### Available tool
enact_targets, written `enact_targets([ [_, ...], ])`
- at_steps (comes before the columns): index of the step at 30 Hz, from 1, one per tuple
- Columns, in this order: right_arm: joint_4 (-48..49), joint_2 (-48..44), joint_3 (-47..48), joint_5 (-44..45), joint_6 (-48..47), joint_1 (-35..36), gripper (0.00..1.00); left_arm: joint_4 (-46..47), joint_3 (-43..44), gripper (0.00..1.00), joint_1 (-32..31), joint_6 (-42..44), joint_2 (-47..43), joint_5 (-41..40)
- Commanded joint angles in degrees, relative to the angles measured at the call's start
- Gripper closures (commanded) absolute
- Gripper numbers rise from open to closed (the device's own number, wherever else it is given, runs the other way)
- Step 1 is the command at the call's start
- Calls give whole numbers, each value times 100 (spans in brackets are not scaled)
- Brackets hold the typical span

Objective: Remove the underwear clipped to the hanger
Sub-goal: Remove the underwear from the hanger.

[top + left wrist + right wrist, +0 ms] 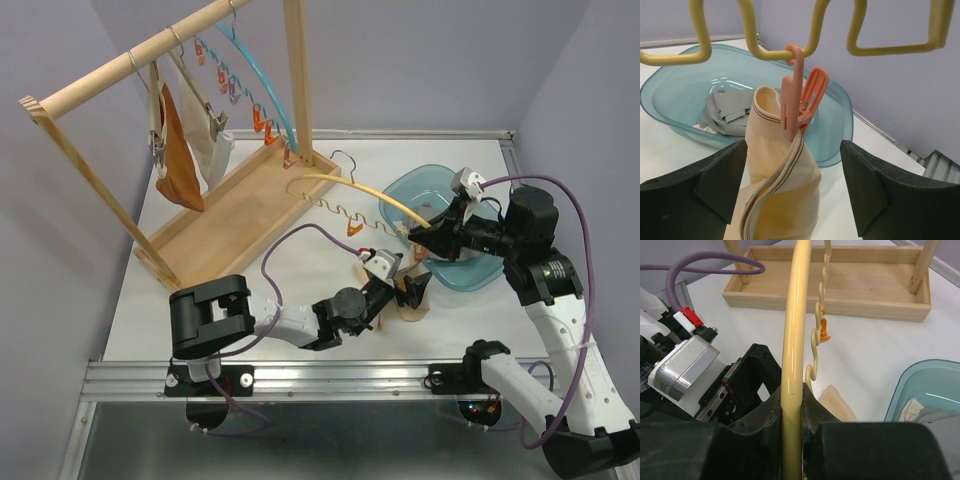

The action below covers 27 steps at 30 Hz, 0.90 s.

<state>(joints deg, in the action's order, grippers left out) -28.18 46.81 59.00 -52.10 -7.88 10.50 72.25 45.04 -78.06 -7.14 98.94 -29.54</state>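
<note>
a: white table [420,160], lavender walls on three sides, wooden rack [230,215] at the back left. anything on the rack?

b: a rust-orange pair [178,150] and a white one [212,150], clipped up near the rail's left end. well apart from both arms. not the job in hand, i'd say.

a: what is?

b: cream briefs [785,190], pinched at the waistband by an orange clip [800,105] hooked on a yellow hanger [795,340]. the cloth droops straight down from the clip.

a: who has the hanger?

b: right gripper [792,410], clamped tight on the long yellow bar. it holds the hanger up over the table, so the briefs hang free and the other arm can reach them.

a: left gripper [792,170]?

b: jaws wide apart, one on either side of the cream cloth, below the clip. can't tell from the wrist view whether a pad grazes the fabric. looks like a gap on both sides.

a: why that height?

b: low enough to close on cloth and not on the clip. my guess is a downward pull comes next.

a: drop spot?

b: probably the teal basin [675,85], just behind the hanger. grey briefs [727,112] already lie in it.
</note>
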Motion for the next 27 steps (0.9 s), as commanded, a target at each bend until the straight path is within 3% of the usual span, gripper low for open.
enact_targets([
  [1,630,-154,-117,-108,94,-39,99,1186,356,15,-60,195,-6,-482],
  [11,674,-172,-152,-160,146,-48,99,1309,893,19,-95,661,389,-966],
  [19,691,-172,-161,-178,173,-57,100,1467,1121,30,-95,924,556,-1326],
  [27,700,-163,-179,-169,173,-48,99,1661,1253,32,-104,1030,636,-1361],
])
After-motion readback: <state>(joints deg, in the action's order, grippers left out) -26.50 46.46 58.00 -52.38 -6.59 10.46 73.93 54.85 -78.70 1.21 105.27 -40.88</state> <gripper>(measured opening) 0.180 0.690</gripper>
